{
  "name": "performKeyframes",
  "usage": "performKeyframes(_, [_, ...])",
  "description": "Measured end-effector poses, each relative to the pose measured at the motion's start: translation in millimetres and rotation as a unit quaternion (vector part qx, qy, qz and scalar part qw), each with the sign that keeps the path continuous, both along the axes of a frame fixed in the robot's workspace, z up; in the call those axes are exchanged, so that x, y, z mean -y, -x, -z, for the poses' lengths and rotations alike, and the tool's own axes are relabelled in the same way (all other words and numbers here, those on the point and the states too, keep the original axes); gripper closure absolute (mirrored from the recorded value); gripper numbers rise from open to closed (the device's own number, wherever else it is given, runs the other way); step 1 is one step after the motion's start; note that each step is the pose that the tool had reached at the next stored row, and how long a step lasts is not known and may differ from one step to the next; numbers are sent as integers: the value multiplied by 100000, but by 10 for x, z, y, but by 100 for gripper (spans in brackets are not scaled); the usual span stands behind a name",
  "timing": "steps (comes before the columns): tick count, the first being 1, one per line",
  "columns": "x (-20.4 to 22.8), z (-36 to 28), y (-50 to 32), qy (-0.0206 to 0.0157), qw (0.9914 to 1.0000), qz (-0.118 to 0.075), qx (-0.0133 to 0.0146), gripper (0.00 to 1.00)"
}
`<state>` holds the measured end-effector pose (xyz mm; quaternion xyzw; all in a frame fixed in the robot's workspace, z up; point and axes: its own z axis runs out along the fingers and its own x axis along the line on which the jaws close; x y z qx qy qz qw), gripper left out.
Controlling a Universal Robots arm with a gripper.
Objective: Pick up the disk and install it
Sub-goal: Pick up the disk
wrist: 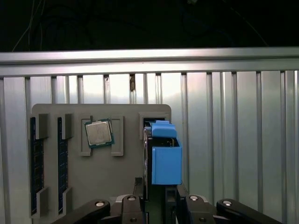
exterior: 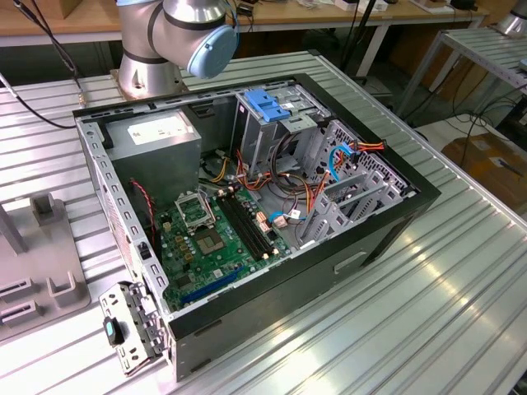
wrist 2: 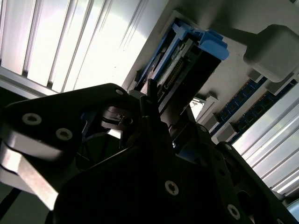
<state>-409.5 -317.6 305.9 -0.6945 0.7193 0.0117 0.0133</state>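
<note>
Straight ahead of the gripper (wrist: 161, 205), in line with its middle: the disk (wrist: 166, 158), on edge in the grey holder (wrist: 117, 177) on the tabletop (wrist: 233, 140), blue end farthest. Pinching it or merely spread around it: cannot tell.

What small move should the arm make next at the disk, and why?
Probably lift the disk if the gripper already has hold of it, or close on it if not; which of the two cannot be told. In the first wrist view the disk stands on edge in its slot in the grey tray, with the gripper at its near end.
</note>
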Motion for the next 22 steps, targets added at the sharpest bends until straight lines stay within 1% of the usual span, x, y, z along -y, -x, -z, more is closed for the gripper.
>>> performKeyframes(3, [-1, -9, 0, -1, 100000, 1, 1, 65])
performKeyframes(5, [0, -27, 0, -2, 100000, 2, 2, 65])
performKeyframes(8, [0, -72, 0, -2, 100000, 3, 4, 65])
performKeyframes(12, [0, -151, 0, 1, 100000, 2, 2, 65])
performKeyframes(13, [0, -191, 0, -2, 100000, 3, 4, 65])
performKeyframes(19, [0, -350, 0, 0, 100000, 2, 3, 65])
performKeyframes(20, [0, -365, 0, 0, 100000, 2, 0, 65])
performKeyframes(22, [-1, -365, 0, -7, 100000, 1, 17, 65])
